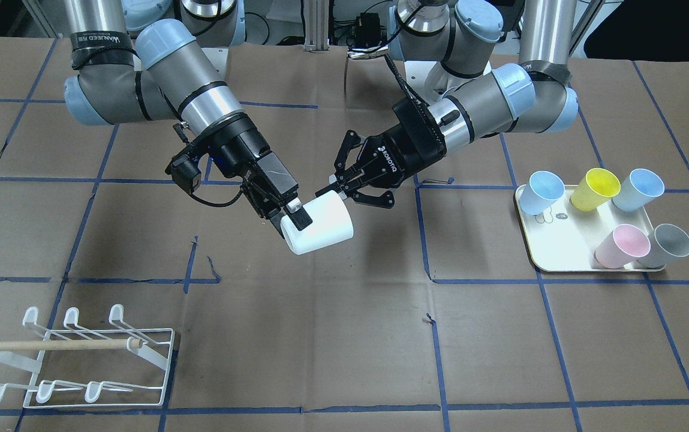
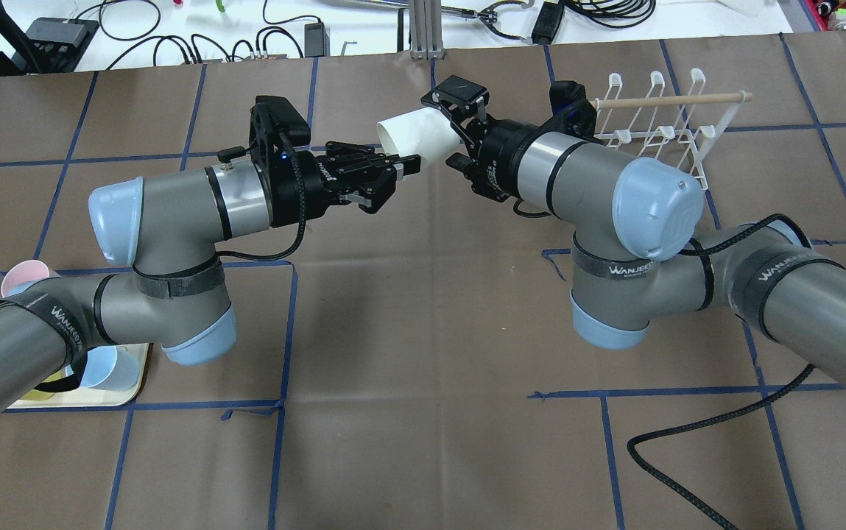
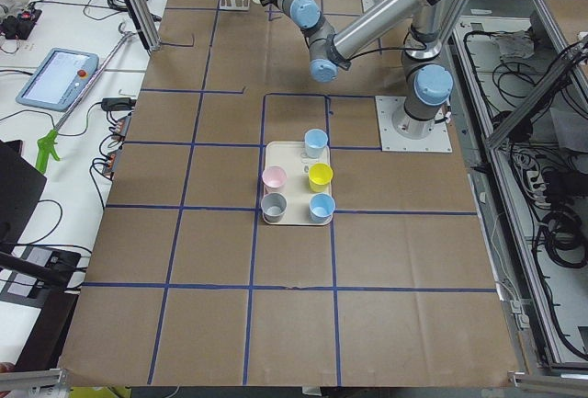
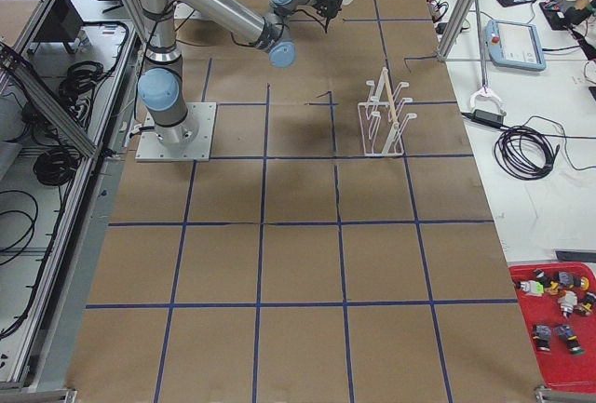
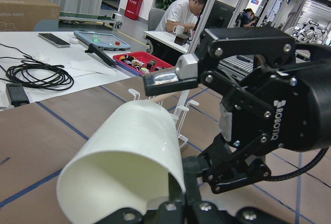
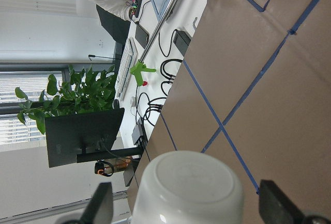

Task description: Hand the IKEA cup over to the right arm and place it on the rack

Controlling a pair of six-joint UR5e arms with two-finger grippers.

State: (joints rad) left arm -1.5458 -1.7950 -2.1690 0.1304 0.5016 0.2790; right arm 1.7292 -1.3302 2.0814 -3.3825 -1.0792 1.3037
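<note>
A white IKEA cup (image 1: 320,225) hangs on its side above the table's middle, between my two grippers; it also shows in the overhead view (image 2: 419,132). My left gripper (image 1: 333,187) is shut on the wall of its open rim (image 5: 129,146). My right gripper (image 1: 289,219) is open and straddles the cup's closed base (image 6: 189,188). The right wrist view shows a small gap between that base and each of the fingers (image 6: 102,203). The white wire rack (image 1: 80,360) with its wooden dowel stands on the table near the right arm's side, well away from the cup.
A cream tray (image 1: 551,252) with several coloured cups sits on the left arm's side. A black cable (image 2: 688,434) loops on the table by the right arm's base. Operators' desks lie beyond the table's far edge.
</note>
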